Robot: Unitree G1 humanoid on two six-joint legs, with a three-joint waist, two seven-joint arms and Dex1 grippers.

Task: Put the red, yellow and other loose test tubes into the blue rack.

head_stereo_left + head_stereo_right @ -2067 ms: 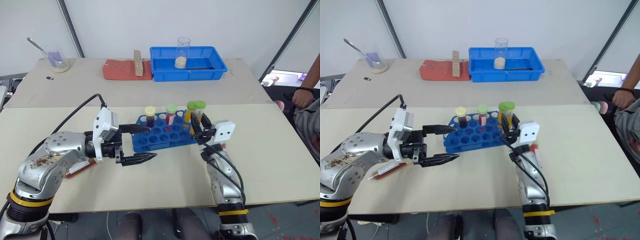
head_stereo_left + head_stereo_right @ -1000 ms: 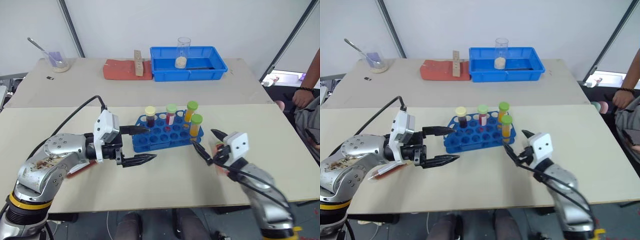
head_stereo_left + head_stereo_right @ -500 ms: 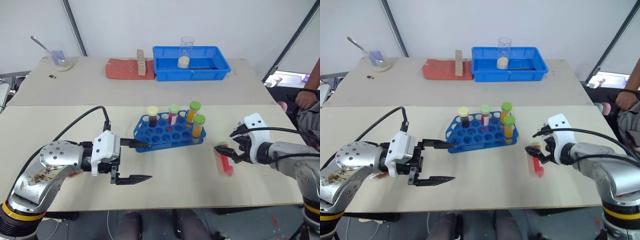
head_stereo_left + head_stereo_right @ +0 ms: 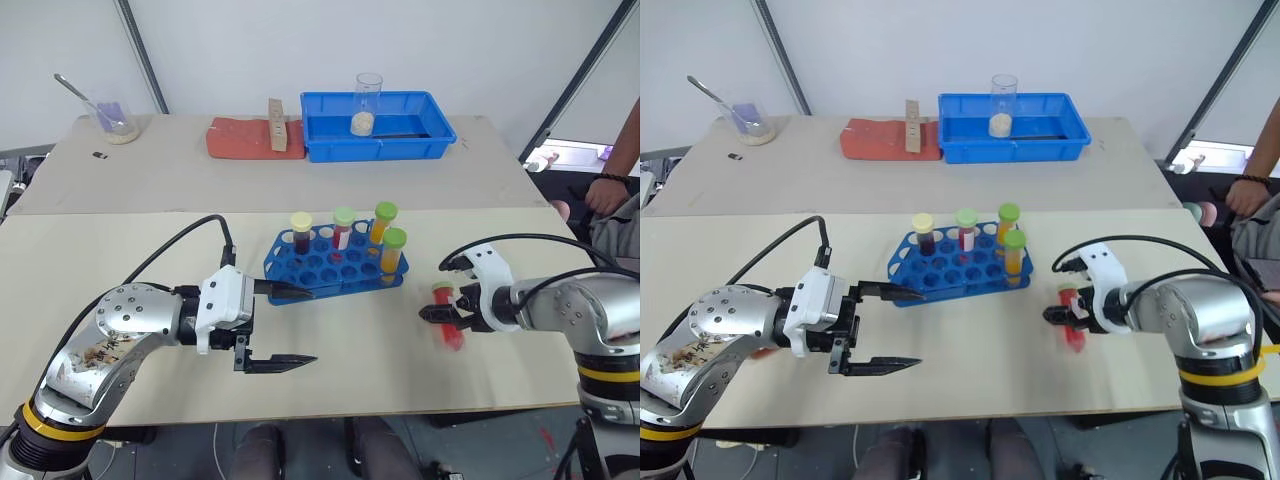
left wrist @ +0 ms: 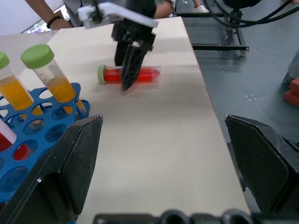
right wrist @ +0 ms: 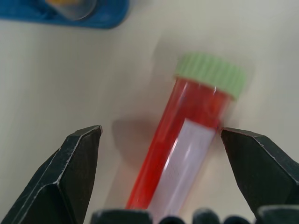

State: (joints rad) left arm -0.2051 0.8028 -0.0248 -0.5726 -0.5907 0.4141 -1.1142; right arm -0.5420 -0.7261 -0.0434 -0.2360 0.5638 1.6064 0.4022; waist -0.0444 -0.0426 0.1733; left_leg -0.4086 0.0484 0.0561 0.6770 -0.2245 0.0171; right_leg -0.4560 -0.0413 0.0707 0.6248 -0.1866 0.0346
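Red tube (image 6: 187, 144) lies flat on the table between the right claw's (image 4: 447, 313) spread fingers.

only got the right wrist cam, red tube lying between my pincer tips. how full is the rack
observer: The rack holds four upright tubes, three in its far row and one just in front at the right end.
operator: where's my other arm
observer: The left pincer is open and empty, by the rack's near left corner.
operator: anyone close by
observer: A person's arm shows beyond the table's right edge, well away from the red tube.
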